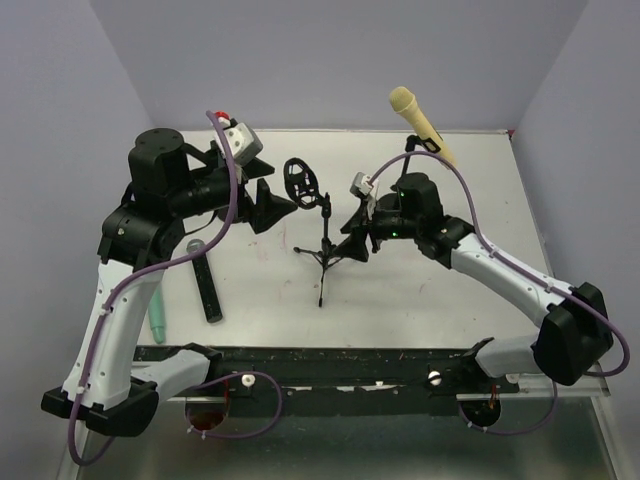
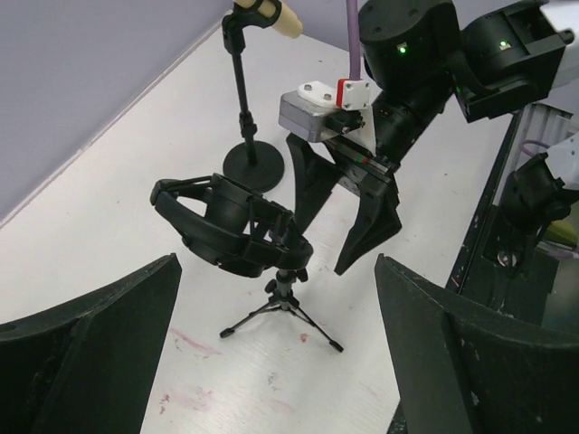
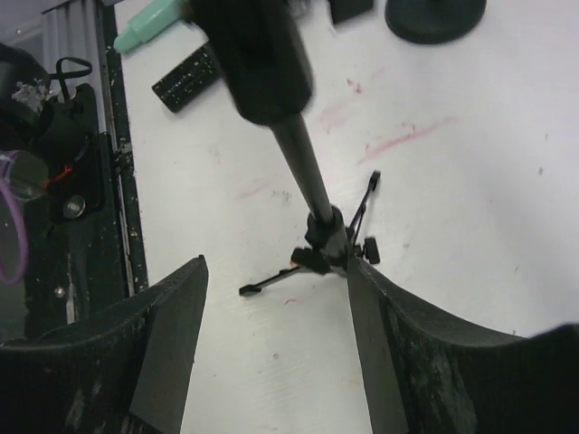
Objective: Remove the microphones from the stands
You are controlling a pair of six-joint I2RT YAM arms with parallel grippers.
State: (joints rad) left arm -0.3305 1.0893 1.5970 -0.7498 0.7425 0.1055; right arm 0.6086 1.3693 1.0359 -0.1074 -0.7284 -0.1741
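Note:
The tripod stand (image 1: 325, 258) stands mid-table, and its black shock mount (image 2: 233, 226) has nothing in it. A long black microphone (image 1: 208, 285) with a greyish head lies flat on the table to the left. My left gripper (image 1: 280, 205) is open just left of the mount, with nothing between its fingers (image 2: 99, 316). My right gripper (image 1: 352, 245) is open right of the stand's pole (image 3: 298, 154), and the tripod hub (image 3: 330, 240) sits close to its right finger. A cream microphone (image 1: 415, 118) sits clipped in a second, round-based stand (image 2: 253, 163) at the back right.
A mint-green cylinder (image 1: 158, 315) lies near the table's front left edge, beside the black microphone. The black rail (image 1: 330, 355) with both arm bases runs along the near edge. Purple-grey walls enclose the back and sides. Faint red marks stain the tabletop (image 2: 194, 342).

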